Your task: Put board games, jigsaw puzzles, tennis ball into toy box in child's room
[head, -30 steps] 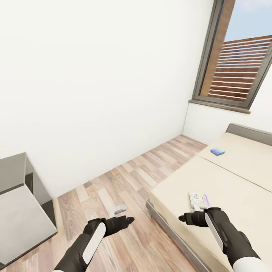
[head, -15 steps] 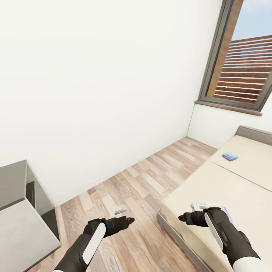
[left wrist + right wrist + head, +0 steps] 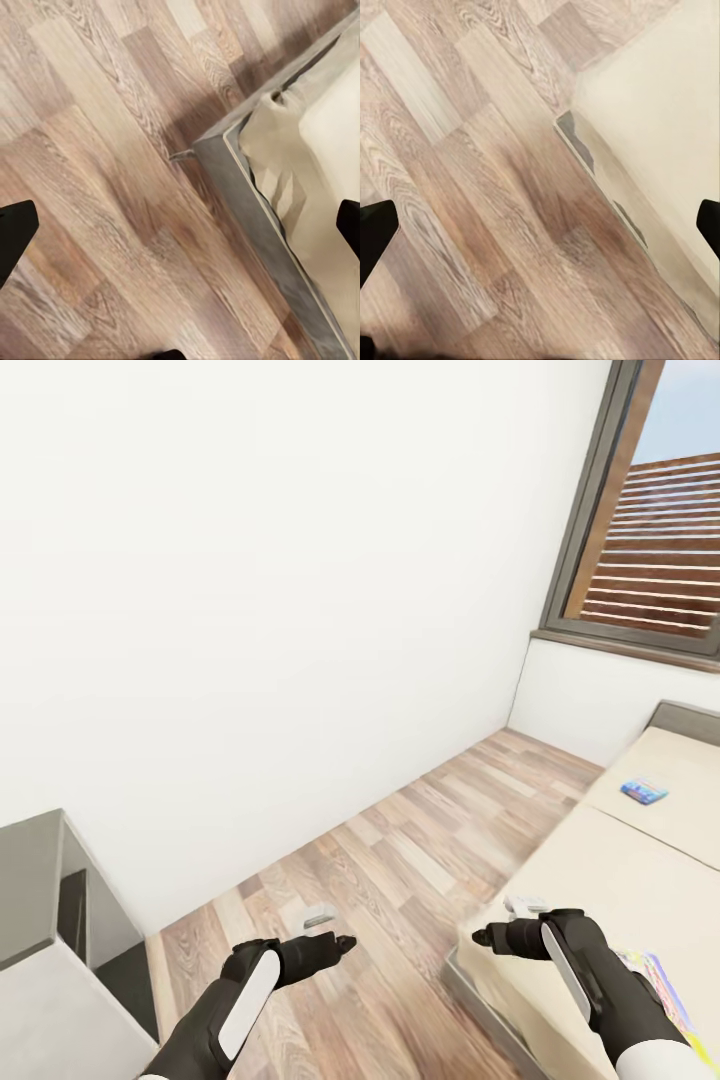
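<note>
The beige bed [image 3: 620, 880] lies at the right of the head view. A small blue board game [image 3: 644, 791] rests near the bed's far end. A second, colourful board game [image 3: 662, 982] lies near the bed's near end, partly hidden behind my right forearm. My left gripper [image 3: 335, 942] hangs open over the wooden floor [image 3: 420, 850], holding nothing. My right gripper [image 3: 490, 936] is open too, above the bed's near corner [image 3: 585, 142]. The toy box, puzzles and tennis ball are out of view. In the left wrist view the bed's frame [image 3: 247, 202] runs below the fingers.
A grey piece of furniture [image 3: 40, 920] stands at the lower left by the white wall [image 3: 250, 610]. A window [image 3: 650, 530] sits high on the right. A strip of floor runs between the wall and the bed.
The camera has turned left: the bed, window and board games have slid right in the picture. Both arms keep the same pose, grippers open.
</note>
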Robot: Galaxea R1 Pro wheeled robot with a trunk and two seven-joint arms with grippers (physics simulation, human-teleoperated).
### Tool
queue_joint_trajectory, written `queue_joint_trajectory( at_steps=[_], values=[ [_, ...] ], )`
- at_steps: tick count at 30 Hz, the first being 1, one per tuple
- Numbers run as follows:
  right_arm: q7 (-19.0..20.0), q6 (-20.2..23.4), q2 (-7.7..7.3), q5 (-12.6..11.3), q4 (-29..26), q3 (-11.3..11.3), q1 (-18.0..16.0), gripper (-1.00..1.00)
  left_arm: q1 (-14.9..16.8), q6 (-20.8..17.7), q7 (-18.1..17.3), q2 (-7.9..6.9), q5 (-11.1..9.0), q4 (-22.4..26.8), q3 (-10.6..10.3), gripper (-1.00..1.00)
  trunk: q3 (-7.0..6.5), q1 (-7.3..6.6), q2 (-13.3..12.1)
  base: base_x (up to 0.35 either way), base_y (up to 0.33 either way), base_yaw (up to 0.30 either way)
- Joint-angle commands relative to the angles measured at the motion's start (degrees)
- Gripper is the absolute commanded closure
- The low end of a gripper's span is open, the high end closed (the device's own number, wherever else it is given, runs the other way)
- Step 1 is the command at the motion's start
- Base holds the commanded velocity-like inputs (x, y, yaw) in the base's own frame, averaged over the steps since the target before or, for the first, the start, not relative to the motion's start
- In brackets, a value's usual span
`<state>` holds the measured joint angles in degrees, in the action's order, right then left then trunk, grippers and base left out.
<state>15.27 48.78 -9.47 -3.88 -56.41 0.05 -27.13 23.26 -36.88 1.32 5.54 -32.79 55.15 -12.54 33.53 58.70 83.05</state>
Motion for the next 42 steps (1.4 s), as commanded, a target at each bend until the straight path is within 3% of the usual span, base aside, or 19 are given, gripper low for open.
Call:
queue_joint_trajectory(
  at_steps=[1, 21, 31, 42],
  values=[
    [-0.11, 0.3, -0.02, -0.37, -0.05, -0.01, -0.03, -1.0, 0.03, -0.21, 0.16, 0.0, -0.26, 0.05, -0.01, -1.0, 0.06, 0.03, 0.03, 0.296, 0.222, 0.0],
    [-0.15, 0.33, -0.02, -0.41, -0.02, 0.03, -0.03, -1.0, 0.03, -0.21, 0.35, 0.0, -0.25, 0.05, -0.02, -1.0, 0.06, 0.03, 0.03, 0.293, 0.221, -0.017],
    [-0.15, 0.35, -0.02, -0.38, -0.03, -0.03, -0.03, -1.0, 0.03, -0.21, 0.29, 0.03, -0.42, 0.05, -0.1, -1.0, 0.06, 0.03, 0.03, 0.262, 0.197, -0.212],
    [-0.15, 0.37, -0.02, -0.35, -0.04, -0.05, -0.03, -1.0, 0.03, -0.33, 0.39, 0.11, -0.65, 0.05, -0.05, -1.0, 0.06, 0.03, 0.03, 0.067, 0.049, -0.271]
  ],
)
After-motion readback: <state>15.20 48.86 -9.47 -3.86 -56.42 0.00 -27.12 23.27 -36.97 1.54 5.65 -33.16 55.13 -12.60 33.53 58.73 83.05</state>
